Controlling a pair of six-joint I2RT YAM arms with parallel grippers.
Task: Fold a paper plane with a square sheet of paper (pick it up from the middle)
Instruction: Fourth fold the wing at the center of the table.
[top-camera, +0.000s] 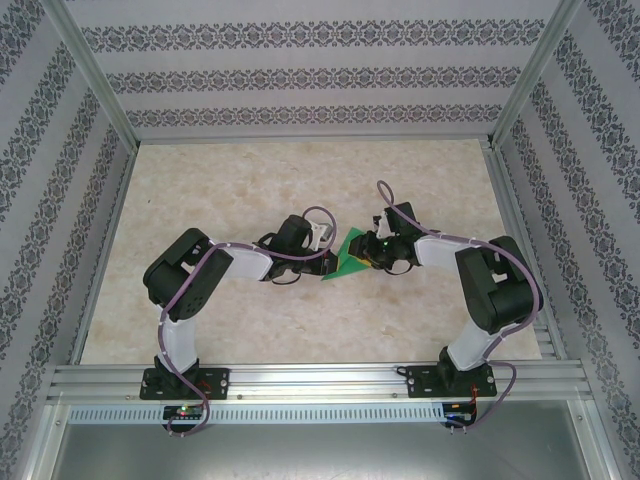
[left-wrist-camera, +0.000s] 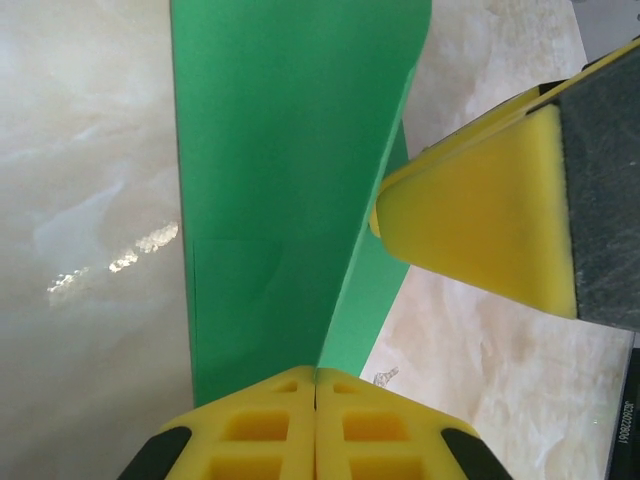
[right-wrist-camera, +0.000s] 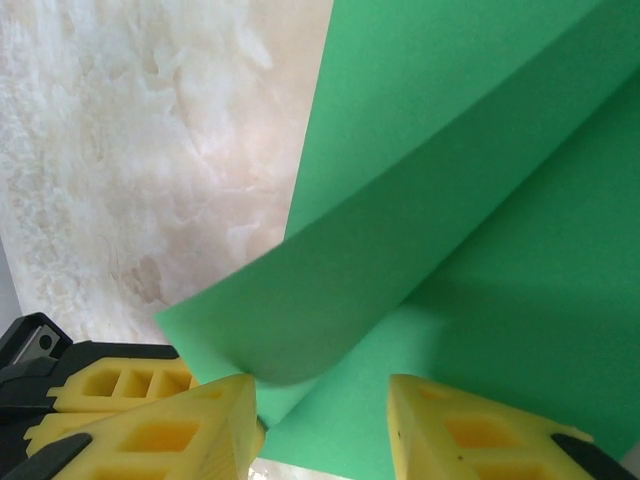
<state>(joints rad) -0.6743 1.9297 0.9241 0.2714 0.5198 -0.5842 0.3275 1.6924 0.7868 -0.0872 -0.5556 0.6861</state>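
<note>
Marble-look table (top-camera: 250, 180). Green square sheet of paper (top-camera: 348, 262), part-folded, lies near centre, slightly toward 3 o'clock. Left gripper (left-wrist-camera: 316, 385) is pinched tight on its 9 o'clock side. Right gripper (right-wrist-camera: 322, 392) at 3 o'clock, jaws part-open astride a curled flap.

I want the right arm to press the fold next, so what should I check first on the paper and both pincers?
1. Left pincer shut on the green paper: ok.
2. Right pincer open, astride the raised flap: ok.
3. Flap pressed flat: not ok, it curls upward.
4. Flap edges lined up: cannot tell.
5. Paper untorn where visible: ok.
</note>
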